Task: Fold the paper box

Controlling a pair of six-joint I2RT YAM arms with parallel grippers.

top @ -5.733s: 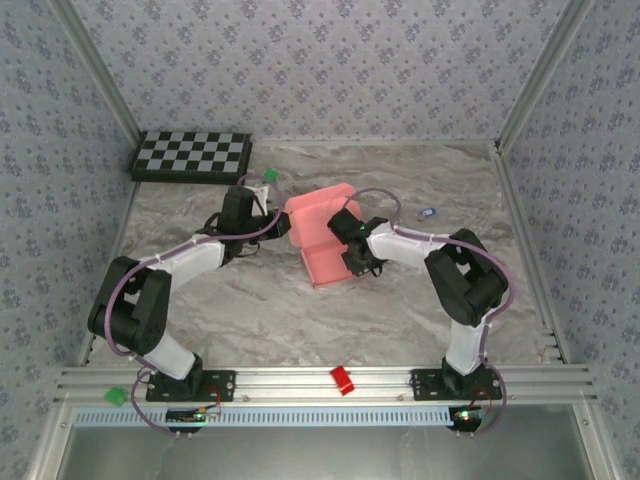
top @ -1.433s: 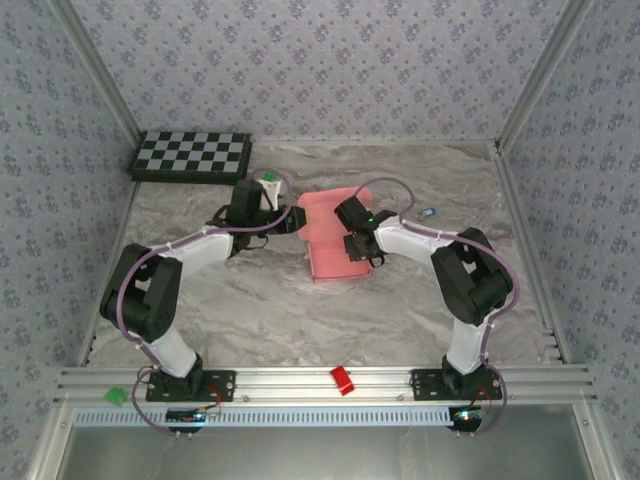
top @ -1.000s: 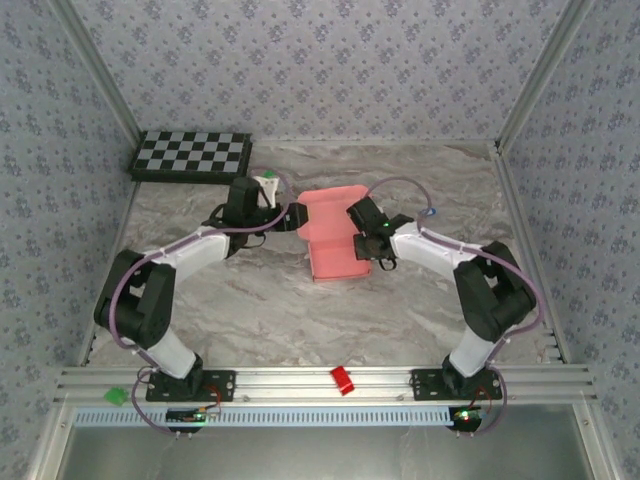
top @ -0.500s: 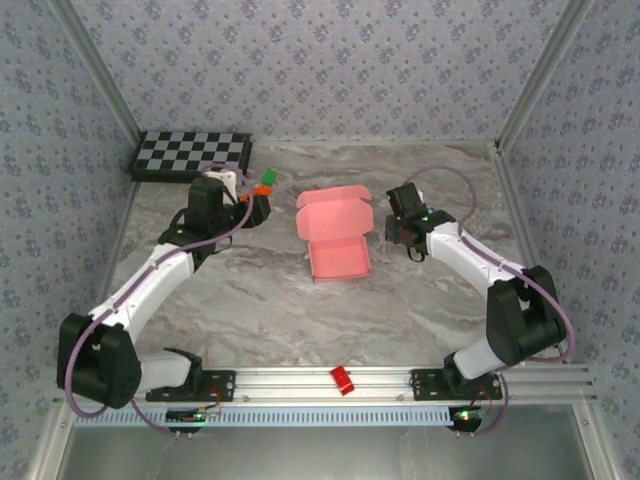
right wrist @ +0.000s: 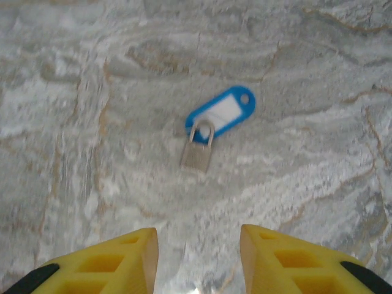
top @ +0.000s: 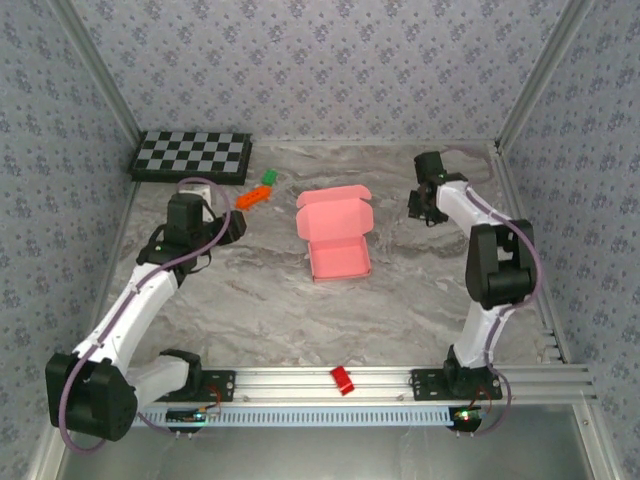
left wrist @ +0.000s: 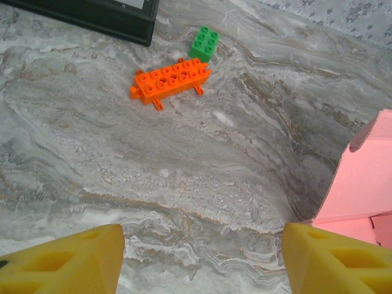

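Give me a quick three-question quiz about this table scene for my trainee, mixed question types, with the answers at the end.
1. True or false: the paper box lies with its lid shut.
2. What lies on the table ahead of the right hand? A a spoon, B a blue key tag, C a battery.
3. Fill in: the open left hand looks toward an orange brick with a smaller ___ one beside it.
Key: 1 false, the lid stands open; 2 B; 3 green, the green brick.
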